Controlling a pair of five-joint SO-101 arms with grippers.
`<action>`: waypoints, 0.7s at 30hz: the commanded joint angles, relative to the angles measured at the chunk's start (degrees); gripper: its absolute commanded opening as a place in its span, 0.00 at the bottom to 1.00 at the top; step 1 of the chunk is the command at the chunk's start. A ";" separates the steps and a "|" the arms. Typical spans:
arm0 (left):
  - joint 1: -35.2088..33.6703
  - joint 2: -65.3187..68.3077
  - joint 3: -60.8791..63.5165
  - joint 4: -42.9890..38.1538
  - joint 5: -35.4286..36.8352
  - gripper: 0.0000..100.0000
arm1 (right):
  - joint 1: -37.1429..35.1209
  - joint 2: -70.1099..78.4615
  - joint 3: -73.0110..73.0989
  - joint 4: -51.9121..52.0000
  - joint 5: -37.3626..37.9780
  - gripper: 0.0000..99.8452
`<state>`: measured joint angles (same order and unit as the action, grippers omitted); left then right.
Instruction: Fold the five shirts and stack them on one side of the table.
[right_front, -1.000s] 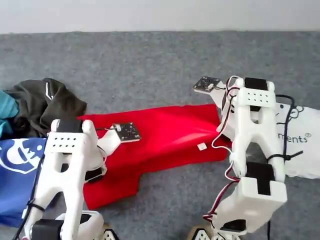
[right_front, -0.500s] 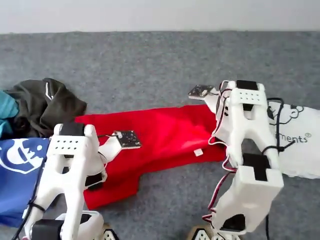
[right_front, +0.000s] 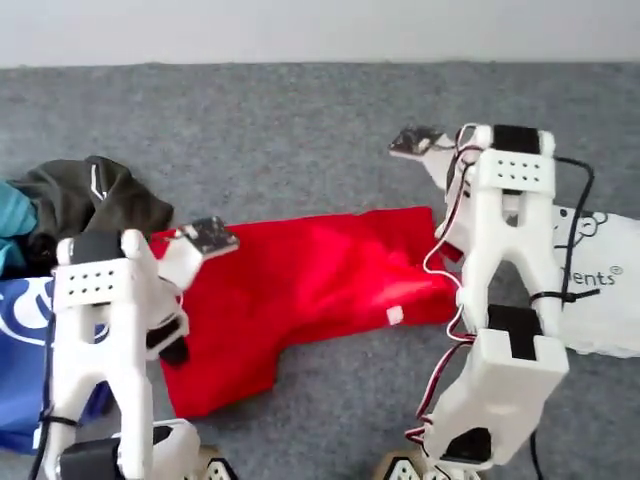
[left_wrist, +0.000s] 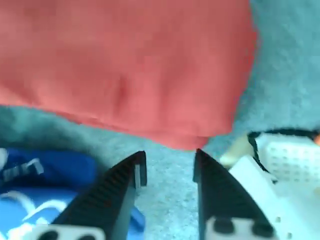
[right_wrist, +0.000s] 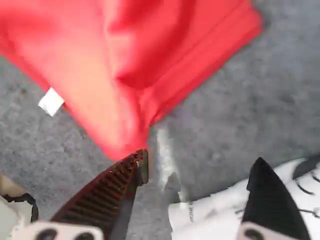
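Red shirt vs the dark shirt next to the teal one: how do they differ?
Pose: the red shirt lies spread mostly flat in the middle of the table; the dark shirt is bunched in a heap.
Footprint: the red shirt covers far more area than the dark shirt.
Colour: the red shirt is bright red; the dark shirt is blackish with a thin pale stripe.
Shared: neither is fully folded.

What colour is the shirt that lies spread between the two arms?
The shirt is plain red; the high view shows it best.
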<state>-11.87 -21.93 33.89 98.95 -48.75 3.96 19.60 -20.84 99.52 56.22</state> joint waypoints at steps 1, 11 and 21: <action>-0.35 -0.53 -5.49 1.58 2.46 0.17 | 0.48 -2.77 -6.15 2.33 -0.88 0.32; 0.00 0.09 -5.85 -12.13 16.09 0.12 | -5.85 8.66 -8.26 -14.64 -18.37 0.20; 0.97 -0.44 6.46 -22.15 23.74 0.01 | -5.85 22.37 -8.44 -34.24 -21.89 0.01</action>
<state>-10.99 -21.76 40.22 77.76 -26.51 -2.64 41.32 -27.08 69.63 33.98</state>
